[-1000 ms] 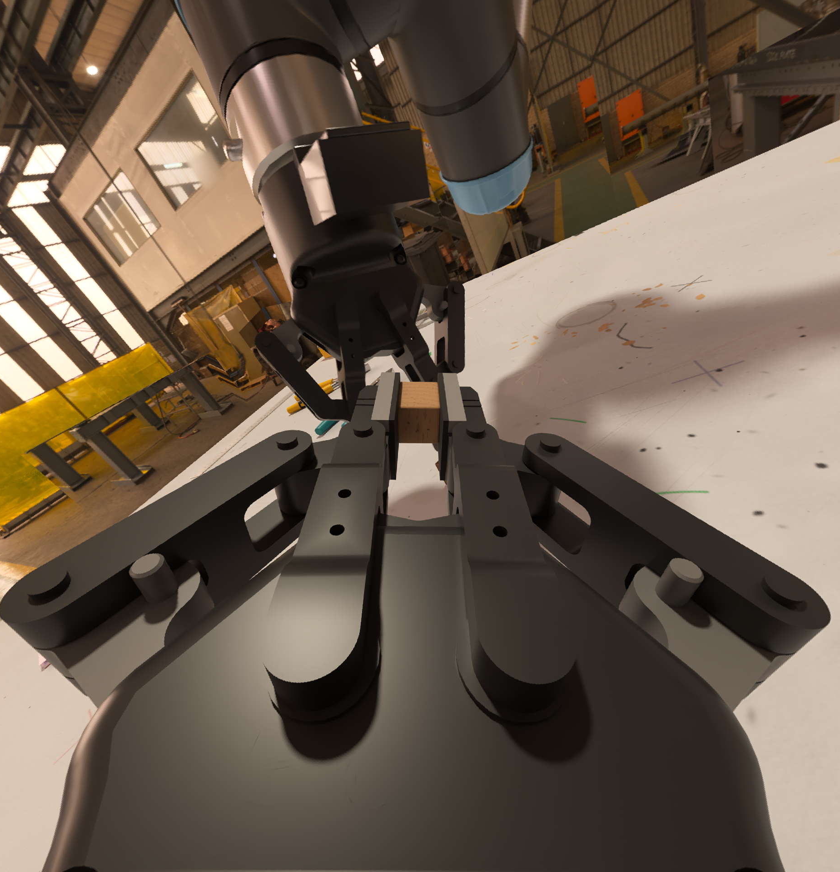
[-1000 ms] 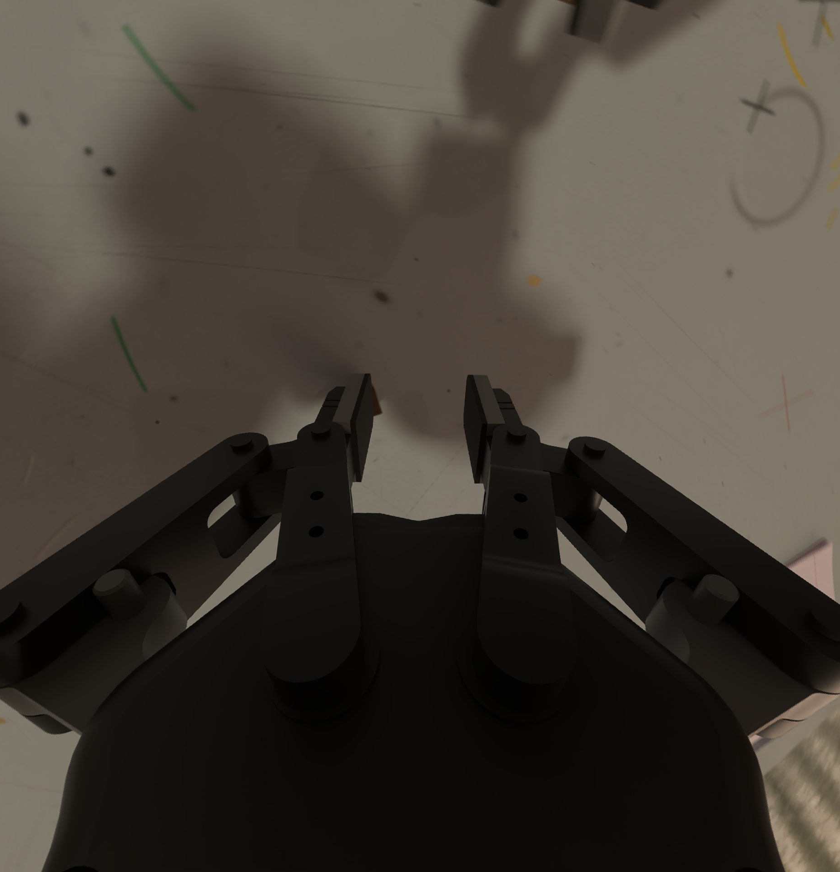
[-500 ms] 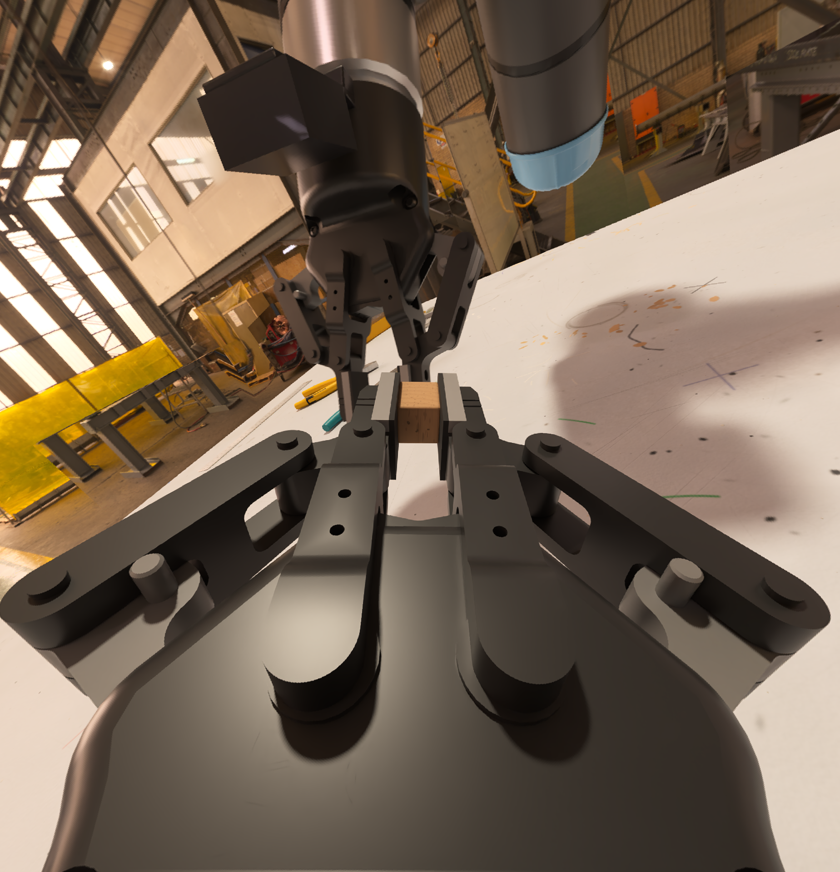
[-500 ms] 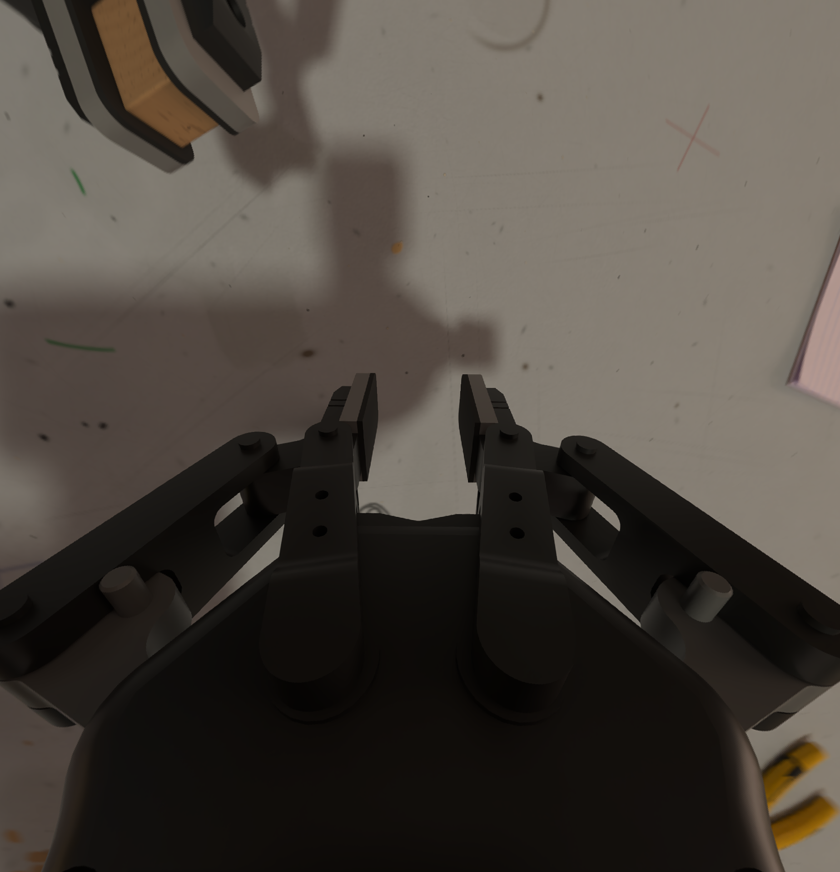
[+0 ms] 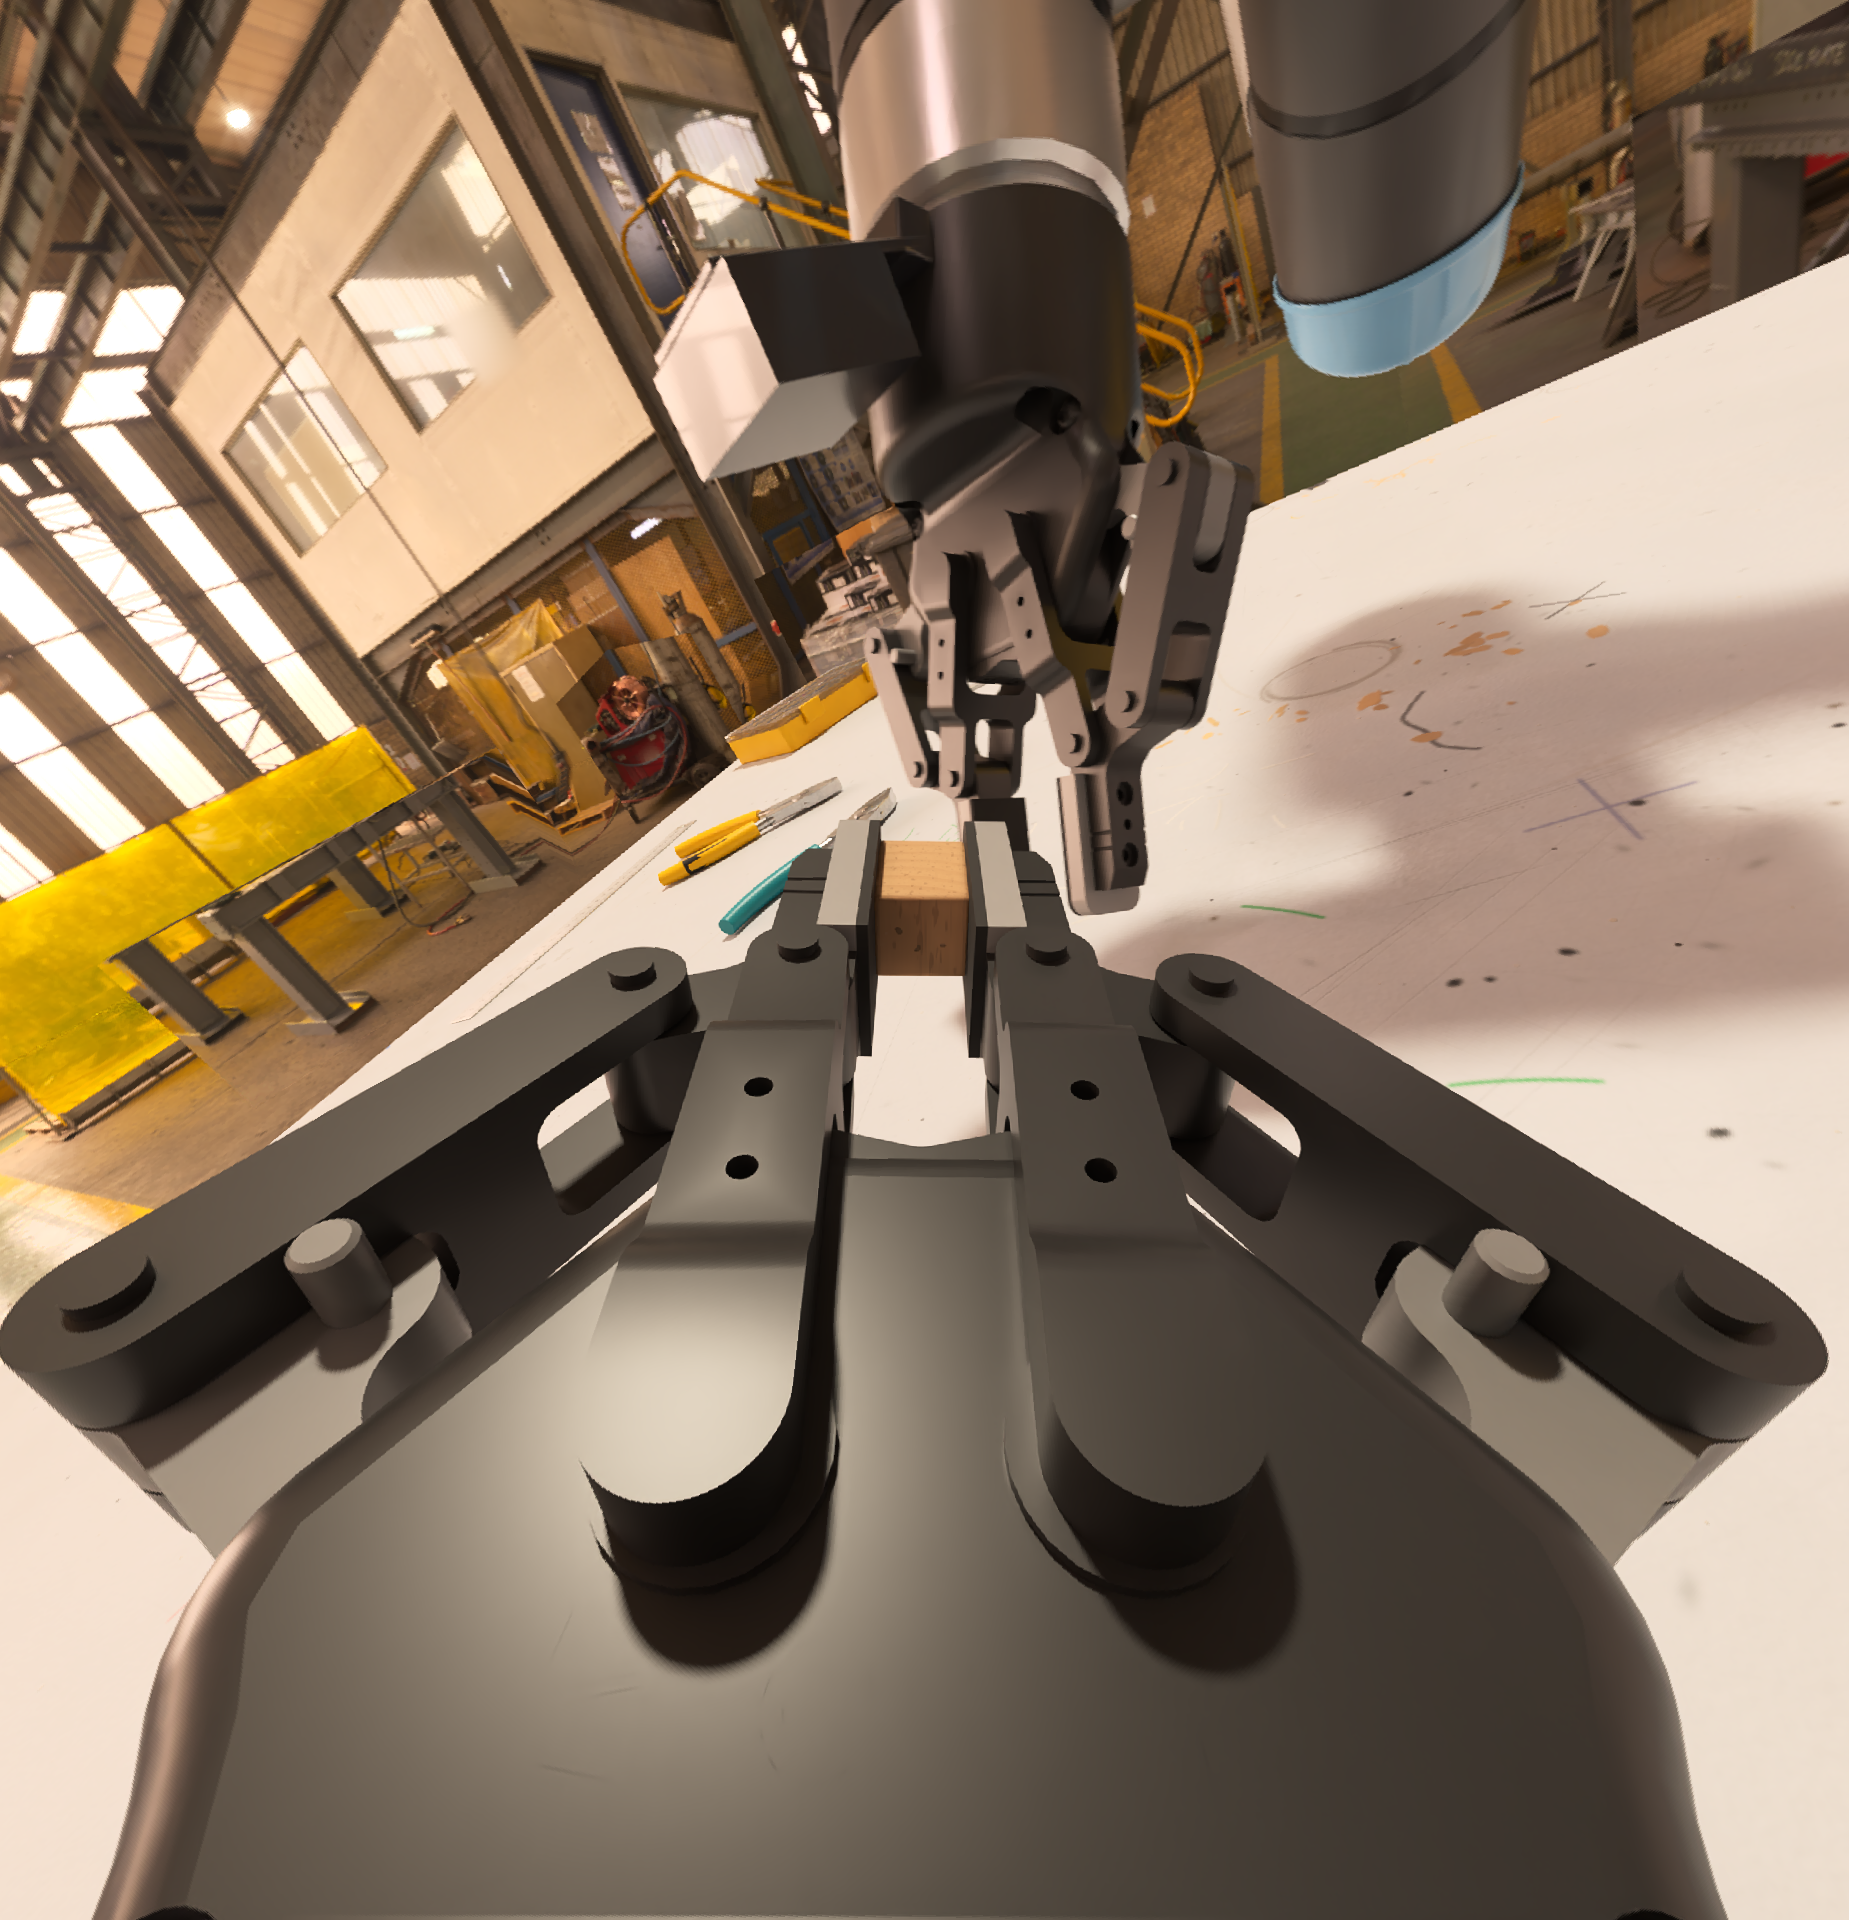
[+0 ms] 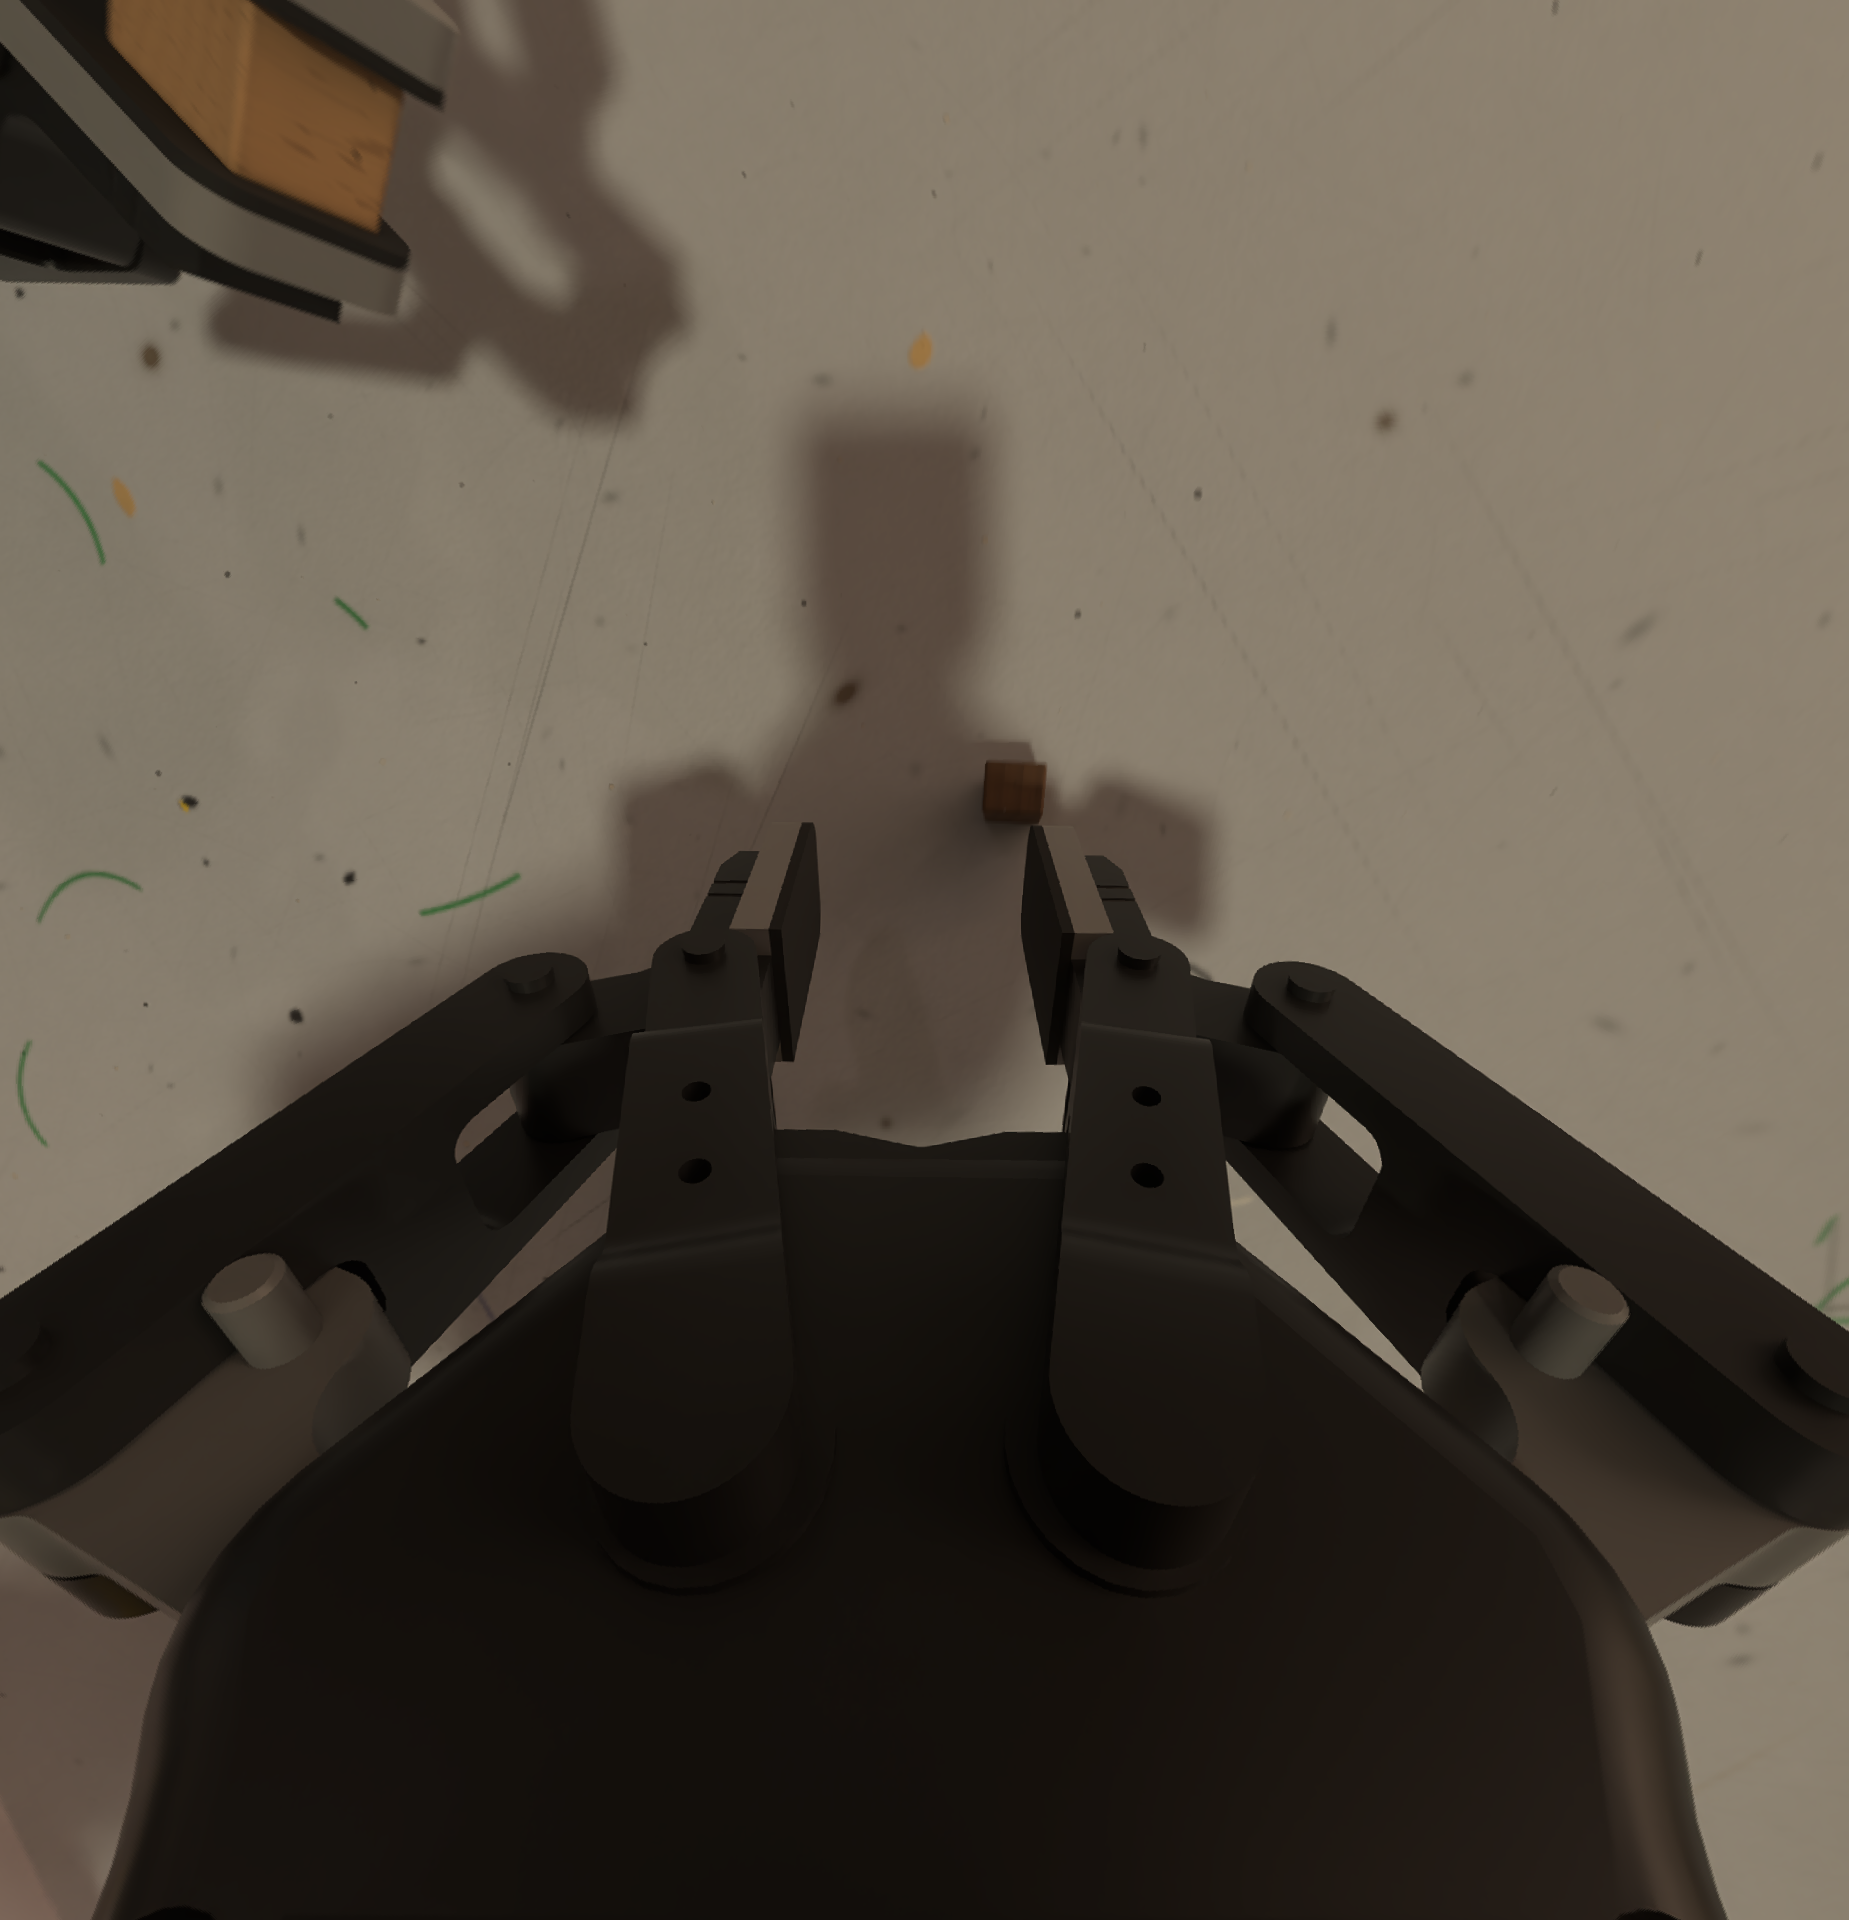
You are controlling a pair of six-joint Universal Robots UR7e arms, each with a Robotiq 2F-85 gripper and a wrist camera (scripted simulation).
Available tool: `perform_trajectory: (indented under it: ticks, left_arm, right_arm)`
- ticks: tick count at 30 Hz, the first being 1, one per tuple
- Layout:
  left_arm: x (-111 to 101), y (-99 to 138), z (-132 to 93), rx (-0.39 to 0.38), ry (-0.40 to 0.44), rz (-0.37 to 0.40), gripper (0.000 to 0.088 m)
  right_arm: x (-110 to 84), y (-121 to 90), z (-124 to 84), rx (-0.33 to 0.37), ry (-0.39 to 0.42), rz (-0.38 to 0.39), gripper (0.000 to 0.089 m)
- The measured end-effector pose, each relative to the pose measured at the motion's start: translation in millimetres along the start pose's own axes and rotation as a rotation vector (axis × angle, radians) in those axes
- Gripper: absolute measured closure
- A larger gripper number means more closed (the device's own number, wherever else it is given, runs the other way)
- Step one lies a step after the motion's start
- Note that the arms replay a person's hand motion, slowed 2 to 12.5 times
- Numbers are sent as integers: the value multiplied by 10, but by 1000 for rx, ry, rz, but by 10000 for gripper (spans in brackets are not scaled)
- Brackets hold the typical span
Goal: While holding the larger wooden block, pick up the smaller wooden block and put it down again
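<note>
My left gripper [image 5: 922,883] is shut on the larger wooden block [image 5: 922,909], a light cube held above the white table [image 5: 1522,987]. The same block [image 6: 265,114] and the left gripper show at the top left of the right wrist view. The smaller wooden block [image 6: 1013,792], a small dark brown cube, lies on the table in shadow, just beyond my right gripper's right fingertip. My right gripper [image 6: 920,862] is open and empty, well above the table and pointing down. It also shows in the left wrist view [image 5: 1055,831], just behind the held block.
Yellow-handled pliers [image 5: 738,831] and a teal-handled tool [image 5: 764,896] lie near the table's far left edge. A yellow tray [image 5: 800,712] sits farther back. Pen marks and specks cover the table.
The right gripper has risen, turned and shifted, so the smaller block now shows just past its fingertips. The left gripper keeps its grip on the larger block and has hardly moved.
</note>
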State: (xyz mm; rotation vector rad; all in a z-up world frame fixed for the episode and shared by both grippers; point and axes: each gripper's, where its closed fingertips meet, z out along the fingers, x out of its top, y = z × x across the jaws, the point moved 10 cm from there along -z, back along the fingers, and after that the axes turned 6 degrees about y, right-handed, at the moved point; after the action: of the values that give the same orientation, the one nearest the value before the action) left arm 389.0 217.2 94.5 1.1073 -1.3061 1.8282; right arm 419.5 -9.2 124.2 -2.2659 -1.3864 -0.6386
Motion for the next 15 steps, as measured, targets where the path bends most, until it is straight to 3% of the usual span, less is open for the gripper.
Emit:
perform_trajectory:
  ticks: [15]
  left_arm:
    - [0,25,2,1,-14,28,743]
  right_arm:
    - [-326,-183,76,-57,91,315,523]
